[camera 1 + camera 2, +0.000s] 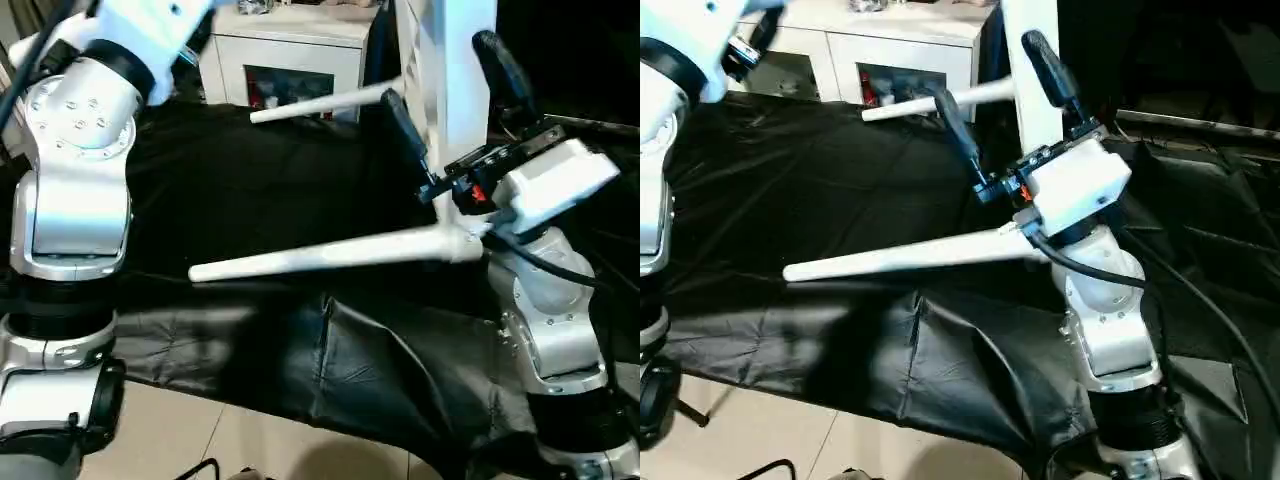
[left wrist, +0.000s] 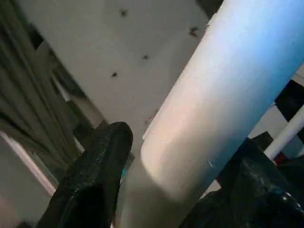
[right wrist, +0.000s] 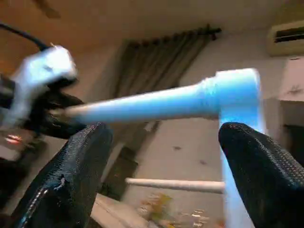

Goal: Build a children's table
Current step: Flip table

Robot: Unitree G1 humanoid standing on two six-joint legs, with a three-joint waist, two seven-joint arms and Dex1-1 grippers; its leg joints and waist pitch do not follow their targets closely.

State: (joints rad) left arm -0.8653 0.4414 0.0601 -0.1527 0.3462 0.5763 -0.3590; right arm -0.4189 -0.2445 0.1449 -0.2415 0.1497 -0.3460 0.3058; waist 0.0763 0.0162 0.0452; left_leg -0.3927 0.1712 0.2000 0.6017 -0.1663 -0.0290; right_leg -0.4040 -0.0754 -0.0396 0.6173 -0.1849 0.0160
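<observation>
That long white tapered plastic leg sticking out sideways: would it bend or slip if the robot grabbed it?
The long white tapered plastic leg juts out straight, unsupported, so it is probably stiff and light. Its smooth, glossy, round surface might slip or turn between the black fingers.

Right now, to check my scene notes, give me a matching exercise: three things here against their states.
1. left gripper
2. right gripper
3. lower long white tapered plastic leg

A. jaws open
B. juts out over the black cloth
C. jaws closed on a white plastic tube leg

Pairs: 1-C, 2-A, 3-B.
</observation>
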